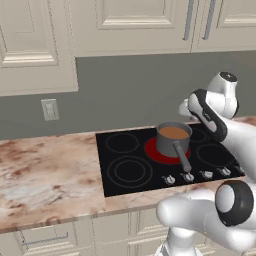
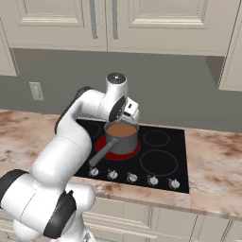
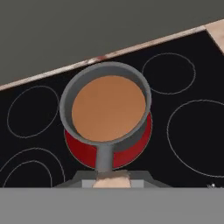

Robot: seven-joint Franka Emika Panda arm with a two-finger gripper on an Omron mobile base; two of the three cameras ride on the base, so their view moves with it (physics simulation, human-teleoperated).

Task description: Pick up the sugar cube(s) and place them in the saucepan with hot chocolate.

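Saucepan (image 1: 173, 140) sits on the glowing red burner (image 1: 156, 151), centre of the black cooktop (image 1: 125, 167), toward its far edge. Hot chocolate (image 3: 108, 108) fills it: smooth light-brown disc, nearly up to the rim. Handle (image 3: 105, 157) is straight and grey, pointing toward the near edge and the row of knobs (image 2: 132, 178).

Claw (image 3: 112, 180) hangs above the pan, on the handle side, well clear of the liquid. In the hand view the pan is just ahead of the tips, handle running back toward them. A small pale, tan-topped block (image 3: 112, 179) sits at the tips, looks like a sugar cube, partly cut off by the frame bottom. Can't tell whether the fingers actually clamp it, or how wide they stand.

From the right base view the wrist (image 2: 126, 108) is over the far rim of the pan. Marble desk (image 1: 45, 175) runs on both sides of the cooktop; grey backsplash with a wall outlet (image 1: 50, 109) to the left, cream cabinets (image 2: 156, 21) above.
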